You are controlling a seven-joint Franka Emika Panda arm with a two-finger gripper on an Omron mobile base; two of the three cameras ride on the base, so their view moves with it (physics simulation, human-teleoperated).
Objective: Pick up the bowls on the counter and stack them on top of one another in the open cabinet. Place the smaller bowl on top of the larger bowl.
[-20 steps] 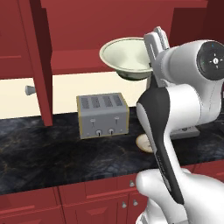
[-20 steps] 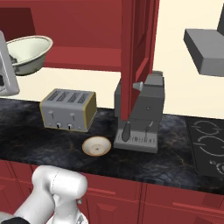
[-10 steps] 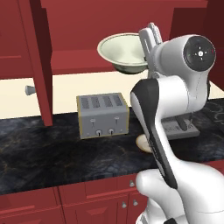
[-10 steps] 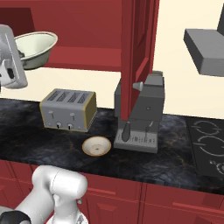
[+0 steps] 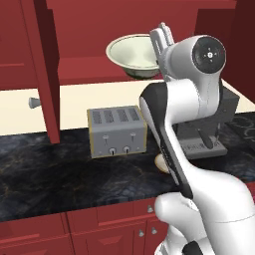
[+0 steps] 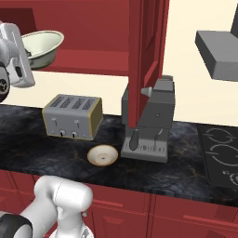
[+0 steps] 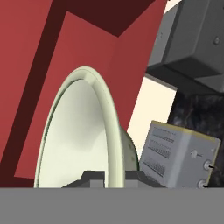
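Up at the open cabinet (image 5: pixel 99 35): gripper (image 7: pixel 109 177) clamped on rim of larger bowl (image 5: pixel 133 56), held just above the shelf (image 6: pixel 93 62), can't tell if it's touching down yet. Smaller bowl (image 6: pixel 102 155) sits on worktop (image 6: pixel 42 153) btwn toaster (image 6: pixel 73 116) & coffee machine (image 6: pixel 151 121), untouched. So approx halfway: release big bowl, then fetch small one & stack on top.
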